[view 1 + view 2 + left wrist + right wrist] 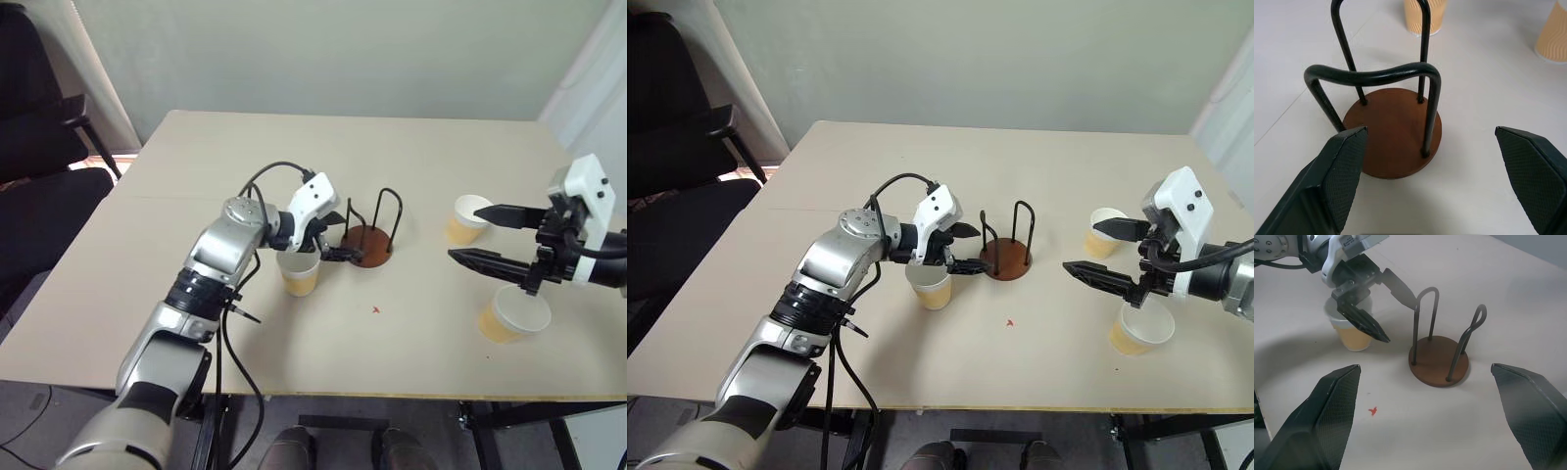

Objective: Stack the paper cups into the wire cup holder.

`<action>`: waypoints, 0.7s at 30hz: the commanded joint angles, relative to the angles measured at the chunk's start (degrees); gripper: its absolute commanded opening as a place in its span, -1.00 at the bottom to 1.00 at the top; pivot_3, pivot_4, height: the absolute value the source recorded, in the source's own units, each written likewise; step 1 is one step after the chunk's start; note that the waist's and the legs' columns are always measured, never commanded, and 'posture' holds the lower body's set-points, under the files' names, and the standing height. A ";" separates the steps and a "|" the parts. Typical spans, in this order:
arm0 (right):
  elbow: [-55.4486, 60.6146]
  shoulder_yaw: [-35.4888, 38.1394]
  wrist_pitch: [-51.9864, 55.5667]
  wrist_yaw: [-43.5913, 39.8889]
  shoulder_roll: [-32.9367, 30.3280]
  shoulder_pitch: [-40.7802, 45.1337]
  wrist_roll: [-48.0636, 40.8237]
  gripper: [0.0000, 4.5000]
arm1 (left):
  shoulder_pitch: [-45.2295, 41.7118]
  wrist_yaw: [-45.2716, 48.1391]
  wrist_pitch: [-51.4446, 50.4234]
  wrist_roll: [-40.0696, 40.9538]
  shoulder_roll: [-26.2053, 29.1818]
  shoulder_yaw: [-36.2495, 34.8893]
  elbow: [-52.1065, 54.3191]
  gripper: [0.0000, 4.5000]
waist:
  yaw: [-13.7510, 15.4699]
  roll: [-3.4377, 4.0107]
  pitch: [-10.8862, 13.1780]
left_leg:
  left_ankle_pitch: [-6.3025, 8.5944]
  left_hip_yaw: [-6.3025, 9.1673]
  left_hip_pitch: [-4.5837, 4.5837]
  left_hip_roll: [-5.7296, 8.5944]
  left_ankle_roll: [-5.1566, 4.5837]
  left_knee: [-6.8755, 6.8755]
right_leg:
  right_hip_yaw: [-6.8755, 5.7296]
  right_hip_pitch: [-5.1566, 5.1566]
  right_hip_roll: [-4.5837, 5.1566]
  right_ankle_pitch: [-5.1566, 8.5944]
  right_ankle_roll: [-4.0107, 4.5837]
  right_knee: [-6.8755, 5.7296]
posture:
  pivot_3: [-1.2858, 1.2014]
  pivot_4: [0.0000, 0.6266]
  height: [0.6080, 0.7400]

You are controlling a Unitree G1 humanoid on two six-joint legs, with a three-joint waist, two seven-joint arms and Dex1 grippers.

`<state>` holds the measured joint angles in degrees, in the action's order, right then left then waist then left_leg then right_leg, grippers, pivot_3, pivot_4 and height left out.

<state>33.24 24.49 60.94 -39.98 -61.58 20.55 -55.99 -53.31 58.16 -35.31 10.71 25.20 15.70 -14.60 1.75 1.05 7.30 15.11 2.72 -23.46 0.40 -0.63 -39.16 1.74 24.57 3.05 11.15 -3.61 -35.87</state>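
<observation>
Three paper cups stand upright on the pale surface [411,166], none of them in the wire cup holder [371,242]. The holder sits near the centre of the surface; its brown disc base is bare between the two upright black wire loops.

Taking the holder as the clock centre in the head views:
- First cup [300,272]: at about 8 o'clock, just beside the base, apart from it.
- Second cup [468,218]: at about 3 o'clock, well apart from the holder.
- Third cup [513,314]: at about 4 o'clock, well apart, nearer the front edge of the surface than the second cup.

Left hand [337,241]: fingers spread wide, holding nothing. It hovers above the first cup, with the fingertips pointing toward the holder and stopping just short of the near wire loop. In the left wrist view both fingers [1339,169] frame the holder base.

Right hand [468,234]: fingers spread wide, holding nothing. It hangs above the surface at the right side, between the second and third cups, pointing toward the holder. One finger lies across the second cup's rim in the head views; contact cannot be determined.

A small red mark [376,310] lies on the surface at 6 o'clock from the holder.

A black chair [39,147] stands beyond the left edge of the surface.
</observation>
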 commanded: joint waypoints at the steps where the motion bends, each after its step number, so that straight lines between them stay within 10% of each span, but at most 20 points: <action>1: 0.16 1.87 -1.37 -0.48 -1.19 0.25 -0.04 0.97 | -1.16 -0.77 1.10 -0.44 -1.19 -0.55 -0.05 1.00 | 0.00 0.00 0.00 | 0.00 0.00 0.00 0.00 0.00 0.00 | 0.00 0.00 0.00 0.00 0.00 0.00 | 0.03 -0.52 1.00; 13: 1.70 3.64 -0.56 -0.66 -2.29 -1.37 -2.58 0.97 | -3.58 -4.18 4.86 -2.81 -8.21 -0.10 -7.22 1.00 | 0.01 0.00 0.00 | 0.01 -0.02 -0.01 0.00 0.00 0.01 | 0.00 0.01 0.01 -0.02 -0.04 -0.02 | 0.03 -0.52 1.00; 21: 2.34 4.99 -0.67 -0.08 -2.79 -3.10 -3.33 1.00 | -3.74 -5.81 7.73 -5.10 -9.05 -0.31 -9.90 -0.03 | 0.02 -0.01 0.00 | 0.01 -0.05 -0.01 0.01 0.00 0.00 | 0.00 0.00 -0.01 -0.01 -0.07 -0.02 | 0.03 -0.52 1.00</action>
<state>34.38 26.72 60.84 -40.36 -63.69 17.18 -58.49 -55.54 52.58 -28.86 5.84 16.67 16.02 -25.06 1.76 1.05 7.30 15.12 2.67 -23.47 0.42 -0.64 -39.17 1.75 24.57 3.04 11.13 -3.69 -35.89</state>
